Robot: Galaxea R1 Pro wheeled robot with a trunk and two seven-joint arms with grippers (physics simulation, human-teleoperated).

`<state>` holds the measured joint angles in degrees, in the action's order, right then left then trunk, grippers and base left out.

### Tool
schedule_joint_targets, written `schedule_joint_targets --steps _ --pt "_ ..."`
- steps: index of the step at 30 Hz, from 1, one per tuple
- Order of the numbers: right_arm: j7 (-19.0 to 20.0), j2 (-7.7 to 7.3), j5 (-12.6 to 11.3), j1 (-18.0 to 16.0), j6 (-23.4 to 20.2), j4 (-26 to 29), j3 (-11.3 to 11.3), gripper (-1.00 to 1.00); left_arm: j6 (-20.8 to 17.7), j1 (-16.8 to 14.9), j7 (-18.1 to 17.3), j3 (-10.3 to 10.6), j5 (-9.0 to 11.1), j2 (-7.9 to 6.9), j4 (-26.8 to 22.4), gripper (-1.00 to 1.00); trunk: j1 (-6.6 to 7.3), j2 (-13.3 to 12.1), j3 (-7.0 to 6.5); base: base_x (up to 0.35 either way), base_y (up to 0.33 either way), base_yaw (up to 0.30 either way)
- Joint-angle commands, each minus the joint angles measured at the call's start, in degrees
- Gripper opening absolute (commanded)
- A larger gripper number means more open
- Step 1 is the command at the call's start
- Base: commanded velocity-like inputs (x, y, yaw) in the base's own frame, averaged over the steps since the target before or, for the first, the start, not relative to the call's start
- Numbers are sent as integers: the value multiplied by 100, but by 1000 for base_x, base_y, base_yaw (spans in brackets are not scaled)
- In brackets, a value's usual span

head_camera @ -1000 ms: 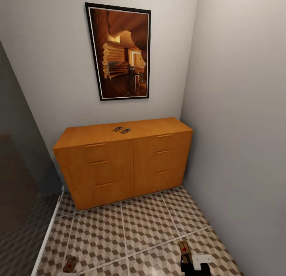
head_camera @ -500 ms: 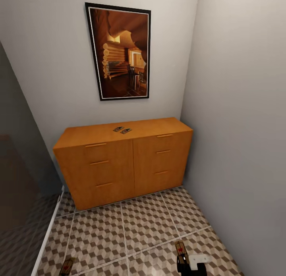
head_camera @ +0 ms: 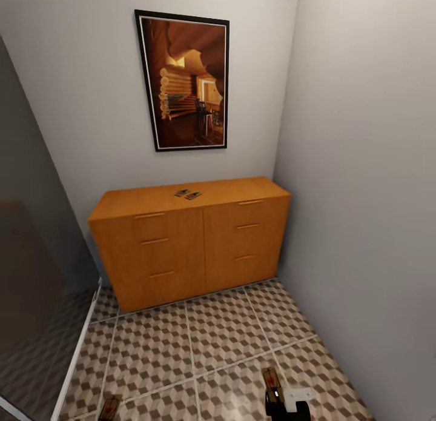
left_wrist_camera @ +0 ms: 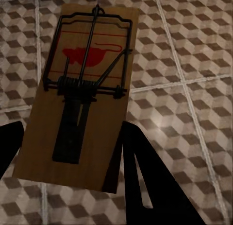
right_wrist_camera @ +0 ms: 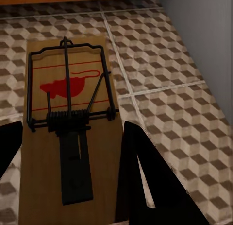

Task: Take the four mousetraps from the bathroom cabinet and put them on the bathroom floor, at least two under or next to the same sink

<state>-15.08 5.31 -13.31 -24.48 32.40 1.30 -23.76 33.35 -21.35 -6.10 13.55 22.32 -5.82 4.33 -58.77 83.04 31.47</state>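
Two mousetraps (head_camera: pixel 181 192) (head_camera: pixel 193 195) lie side by side on top of the orange-brown cabinet (head_camera: pixel 188 245), near its middle. My right gripper (head_camera: pixel 275 397) at the lower edge of the head view is shut on a third mousetrap (head_camera: pixel 271 377), held low over the cube-patterned bathroom floor (head_camera: pixel 181 348). The right wrist view shows that mousetrap (right_wrist_camera: pixel 68 132) between the black fingers (right_wrist_camera: pixel 141 176). My left gripper (left_wrist_camera: pixel 73 132) is shut on a fourth mousetrap (left_wrist_camera: pixel 82 98), whose tip (head_camera: pixel 110 406) pokes in at the lower left of the head view. The sink is out of view.
A framed brown picture (head_camera: pixel 184 82) hangs on the wall above the cabinet. A grey wall (head_camera: pixel 363 197) closes the right side. A dark glass-like partition (head_camera: pixel 30 275) with a white base strip (head_camera: pixel 75 354) runs along the left. All cabinet drawers are closed.
The whole picture has shifted: the cabinet looks slightly smaller and farther, so the camera has moved back. Both held mousetraps sit about as low as before in the head view.
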Motion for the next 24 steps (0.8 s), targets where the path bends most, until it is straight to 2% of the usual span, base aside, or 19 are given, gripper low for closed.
schedule_joint_targets --steps 1,9,24 --pt "-4 3 -60 -4 21 -6 -50 -100 31 -9 -41 25 44 0 24 -100 4 4 5 -335 0 0" --pt "-6 5 -63 -4 21 -7 -50 -100 31 -9 -41 25 44 -5 22 -100 4 4 5 -277 0 0" --pt "-19 7 -67 -4 21 -3 -50 -100 31 -9 -41 25 44 -4 24 -100 4 4 5 -12 0 0"
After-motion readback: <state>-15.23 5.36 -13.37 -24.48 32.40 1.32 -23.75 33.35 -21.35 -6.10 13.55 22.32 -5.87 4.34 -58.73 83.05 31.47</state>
